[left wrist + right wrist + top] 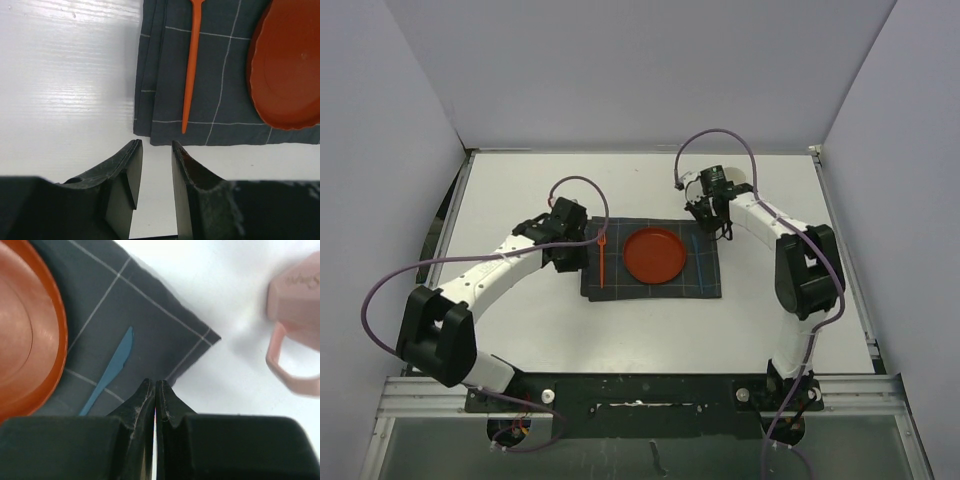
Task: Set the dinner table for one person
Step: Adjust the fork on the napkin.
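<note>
Round orange plastic plate (655, 255), slim orange fork (602, 260) and blue plastic knife (110, 372) lie on the dark checked cloth mat (705, 285), the pink mug (295, 340) beside it seems left to place, and left pincer (156, 145) is ajar, right pincer (155, 385) closed, both empty.

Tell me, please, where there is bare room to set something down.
Free: the table strip between the mat and the arm bases, and the strip beyond the mat's far edge. Crowded: the mat with fork, plate, knife; mug off its corner.

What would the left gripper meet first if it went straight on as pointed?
Probably the near corner of the dark mat, across a strip of bare table; the orange fork lies just beside that line. Height unclear.
</note>
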Controlling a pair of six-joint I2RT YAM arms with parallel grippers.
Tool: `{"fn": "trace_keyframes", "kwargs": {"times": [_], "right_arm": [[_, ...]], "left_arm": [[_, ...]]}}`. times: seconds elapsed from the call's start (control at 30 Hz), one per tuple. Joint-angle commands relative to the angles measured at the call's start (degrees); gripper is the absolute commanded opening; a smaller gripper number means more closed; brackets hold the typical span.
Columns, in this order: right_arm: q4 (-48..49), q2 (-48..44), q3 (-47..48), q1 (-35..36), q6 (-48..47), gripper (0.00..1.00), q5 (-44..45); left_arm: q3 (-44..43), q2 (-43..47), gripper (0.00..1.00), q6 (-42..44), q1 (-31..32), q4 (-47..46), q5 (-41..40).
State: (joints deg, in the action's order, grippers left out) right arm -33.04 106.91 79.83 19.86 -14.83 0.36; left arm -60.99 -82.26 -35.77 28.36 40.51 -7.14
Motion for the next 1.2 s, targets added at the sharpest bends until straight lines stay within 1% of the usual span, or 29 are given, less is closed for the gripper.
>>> {"fn": "trace_keyframes", "kwargs": {"times": [0.0,0.17,0.27,0.47,0.77,1.17], "right_arm": [[2.3,3.4,7.3,0.2,-0.8,0.0,-1.1],[-0.1,8.9,16.3,0.4,-0.2,0.0,-1.9],[-0.5,10.3,17.8,1.2,-0.1,0.0,-2.3],[-0.9,11.1,17.7,3.1,-0.4,0.0,-1.9],[-0.9,10.8,15.4,5.6,-0.2,0.0,-2.0],[2.2,12.2,12.2,5.4,-0.8,0.0,-2.1]], "left_arm": [[-1.7,-3.9,0.28,0.1,-0.7,-3.7,0.7],[-2.6,-7.5,0.28,-0.2,-1.2,-4.4,1.6],[-2.8,-9.9,0.28,-0.7,-1.6,-4.4,2.8],[-2.7,-12.7,0.28,-1.7,-1.9,-5.6,4.8],[-3.0,-14.8,0.28,-2.5,-2.0,-4.7,5.2],[-2.3,-15.3,0.27,-2.2,-3.1,-4.6,5.0]]}}
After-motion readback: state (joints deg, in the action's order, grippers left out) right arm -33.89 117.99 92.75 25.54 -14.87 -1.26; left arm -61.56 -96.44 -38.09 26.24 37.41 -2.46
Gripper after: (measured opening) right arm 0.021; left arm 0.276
